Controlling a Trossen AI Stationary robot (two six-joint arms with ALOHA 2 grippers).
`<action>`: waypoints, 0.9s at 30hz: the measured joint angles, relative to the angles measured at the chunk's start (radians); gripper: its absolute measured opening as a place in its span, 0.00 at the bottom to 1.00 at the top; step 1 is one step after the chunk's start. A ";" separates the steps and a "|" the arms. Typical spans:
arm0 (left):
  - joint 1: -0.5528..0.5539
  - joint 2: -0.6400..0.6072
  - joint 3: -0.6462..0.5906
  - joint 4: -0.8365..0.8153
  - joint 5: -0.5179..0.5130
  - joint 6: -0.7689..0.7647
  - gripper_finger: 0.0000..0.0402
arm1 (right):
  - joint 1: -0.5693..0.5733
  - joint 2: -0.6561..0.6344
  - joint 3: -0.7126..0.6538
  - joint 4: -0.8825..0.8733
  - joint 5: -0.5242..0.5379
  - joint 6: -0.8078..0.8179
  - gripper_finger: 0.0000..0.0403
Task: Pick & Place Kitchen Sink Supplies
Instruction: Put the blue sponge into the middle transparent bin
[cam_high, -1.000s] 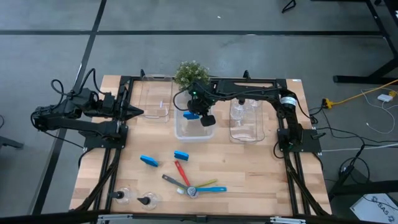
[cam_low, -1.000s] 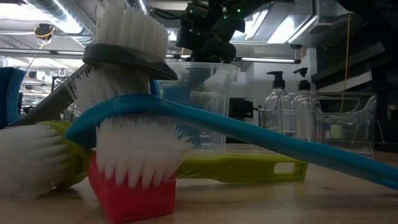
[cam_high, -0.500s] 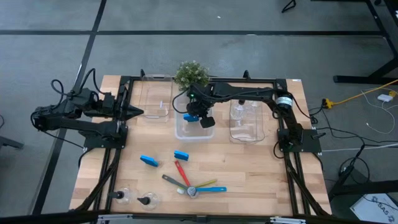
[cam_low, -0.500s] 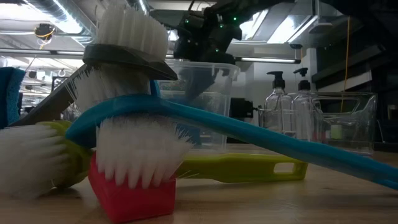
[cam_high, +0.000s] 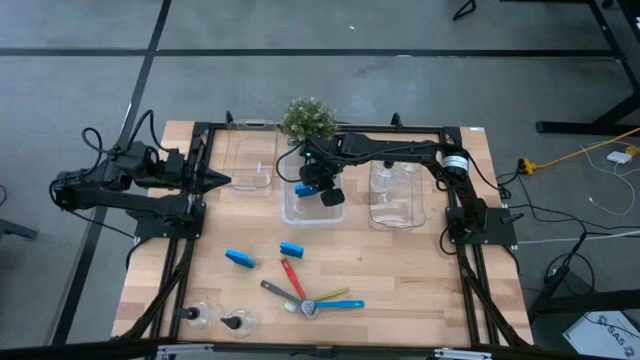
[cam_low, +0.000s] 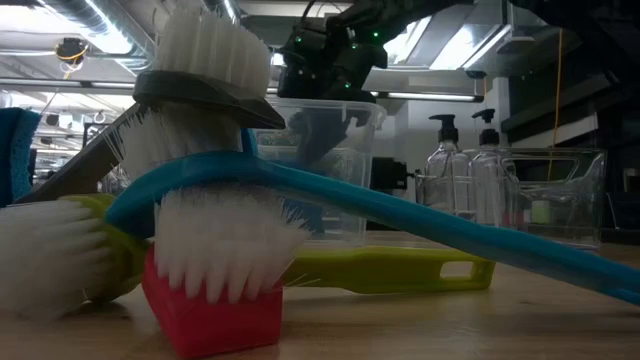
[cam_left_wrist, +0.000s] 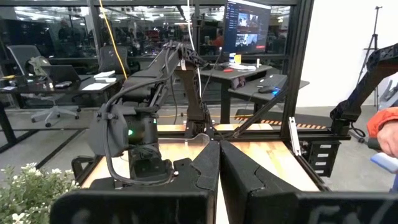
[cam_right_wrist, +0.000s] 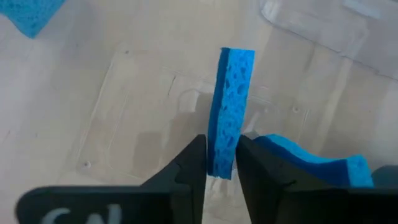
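My right gripper (cam_high: 320, 188) hangs over the middle clear bin (cam_high: 290, 214), opening to let go of a blue sponge (cam_right_wrist: 231, 99). A second sponge (cam_right_wrist: 311, 165) lies on the bin's floor beside it. Two more blue sponges (cam_high: 239, 259) (cam_high: 291, 249) stand on edge on the table. The brushes (cam_high: 305, 295) lie crossed in a pile near the front; they fill the low view (cam_low: 200, 200). Two pump bottles (cam_high: 200, 316) stand upright at the front left, and two stand in the right bin (cam_high: 393, 180). My left gripper (cam_left_wrist: 219, 163) is shut and empty at the table's left. My right gripper has the sponge's two broad faces (cam_right_wrist: 222, 155) between its two fingers, at one end of the sponge. The fingers come from above, pointing down into the bin. The sponge stands on edge and reaches out below the fingertips, over the bin's floor.
A third clear bin (cam_high: 250, 165) stands at the back left and a green potted plant (cam_high: 307, 118) behind the middle bin. The right bin (cam_low: 555, 195) shows in the low view with its bottles (cam_low: 462, 165). A person's sleeve (cam_left_wrist: 385, 124) shows beyond the table.
My right gripper has come down a little over the middle bin and is now opening to let go of the sponge.
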 joint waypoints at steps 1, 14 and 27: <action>0.000 0.000 0.000 0.000 0.000 0.000 0.02 | 0.000 0.000 0.001 -0.001 0.002 0.002 0.23; 0.000 0.000 0.000 0.000 0.000 0.000 0.02 | 0.000 0.000 0.107 -0.124 0.052 0.027 0.42; 0.000 0.000 0.000 0.000 0.000 0.000 0.01 | 0.005 0.000 0.342 -0.382 0.053 0.081 0.52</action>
